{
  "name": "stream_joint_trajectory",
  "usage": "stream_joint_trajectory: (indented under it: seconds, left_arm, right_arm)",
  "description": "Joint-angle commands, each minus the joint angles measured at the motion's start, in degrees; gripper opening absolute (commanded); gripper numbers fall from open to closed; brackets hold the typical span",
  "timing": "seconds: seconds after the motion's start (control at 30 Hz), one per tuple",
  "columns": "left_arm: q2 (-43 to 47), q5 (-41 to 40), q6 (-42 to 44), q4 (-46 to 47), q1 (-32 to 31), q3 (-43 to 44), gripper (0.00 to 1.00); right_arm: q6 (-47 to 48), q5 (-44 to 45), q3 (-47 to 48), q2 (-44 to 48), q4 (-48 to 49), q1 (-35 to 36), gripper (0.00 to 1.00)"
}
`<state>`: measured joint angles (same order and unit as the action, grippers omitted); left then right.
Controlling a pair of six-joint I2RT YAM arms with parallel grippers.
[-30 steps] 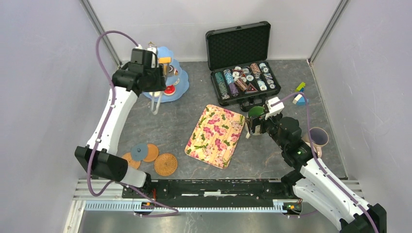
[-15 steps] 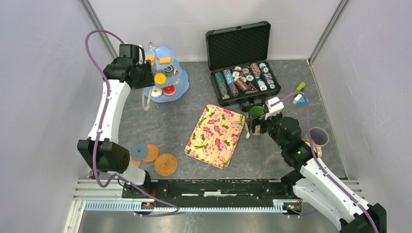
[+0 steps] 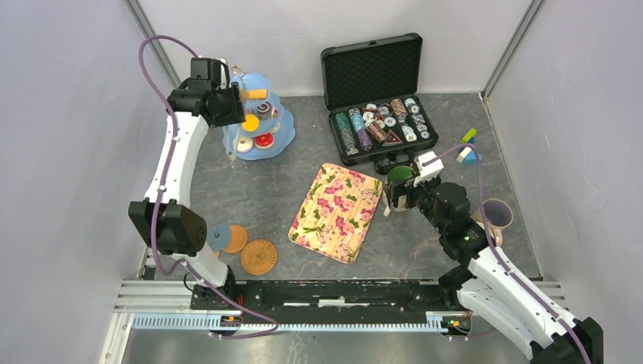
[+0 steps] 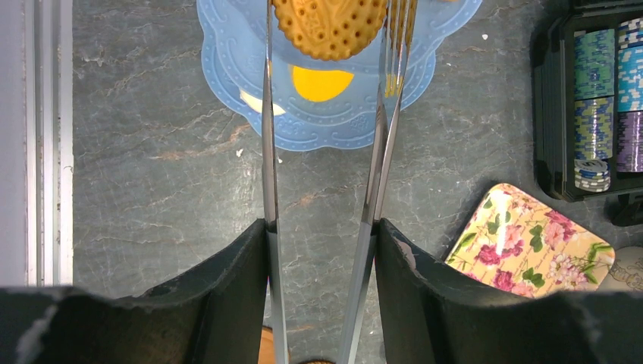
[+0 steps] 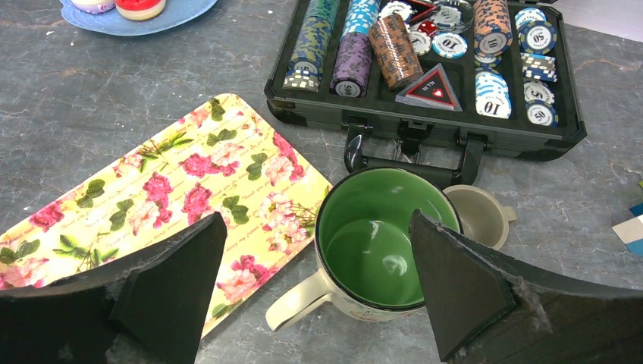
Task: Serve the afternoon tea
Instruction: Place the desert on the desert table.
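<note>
My left gripper (image 3: pixel 225 105) (image 4: pixel 322 227) is shut on metal tongs (image 4: pixel 375 152), above the left side of the blue tiered stand (image 3: pixel 282 129). The tongs' tips flank a round orange-yellow biscuit (image 4: pixel 327 26); I cannot tell whether they pinch it. A yellow piece (image 4: pixel 321 82) lies on the tier below. My right gripper (image 3: pixel 398 196) (image 5: pixel 315 284) is open above a green-lined mug (image 5: pixel 375 246), which stands on the table by the floral tray (image 3: pixel 337 211). A lilac mug (image 3: pixel 497 214) stands at the right. Woven coasters (image 3: pixel 258 256) lie at the near left.
An open black case of poker chips (image 3: pixel 379 121) stands at the back. A small beige cup (image 5: pixel 479 214) sits right behind the green-lined mug. Coloured blocks (image 3: pixel 467 148) lie at the far right. White walls close in both sides.
My left arm has swung left and back, carrying the tongs from above the stand to its left side. The right arm and the mug have not moved.
</note>
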<state>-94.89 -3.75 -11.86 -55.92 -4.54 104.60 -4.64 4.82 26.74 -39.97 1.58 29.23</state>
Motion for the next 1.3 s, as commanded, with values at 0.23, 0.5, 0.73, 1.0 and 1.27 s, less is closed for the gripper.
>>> stream_joint_trajectory:
  seconds: [0.23, 0.5, 0.73, 1.0, 1.27]
  left_arm:
    - [-3.2, 0.5, 2.5, 2.8, 0.1, 4.3, 0.17]
    - [-4.4, 0.7, 2.6, 3.0, 0.1, 4.7, 0.36]
    - [-4.6, 0.4, 2.8, 2.9, 0.1, 5.3, 0.46]
    - [-3.4, -0.8, 3.6, 2.9, 0.1, 5.0, 0.54]
    - [-3.3, -1.2, 3.9, 2.9, 0.1, 5.1, 0.60]
  right_arm:
    - [0.0, 0.8, 0.6, 0.0, 1.1, -0.1, 0.98]
    - [0.0, 0.7, 0.5, 0.1, 1.1, -0.1, 0.98]
    - [0.0, 0.8, 0.2, 0.4, 1.0, -0.1, 0.98]
    - [0.0, 0.8, 0.1, 0.5, 1.1, -0.1, 0.98]
    - [0.0, 0.7, 0.1, 0.6, 1.1, -0.1, 0.98]
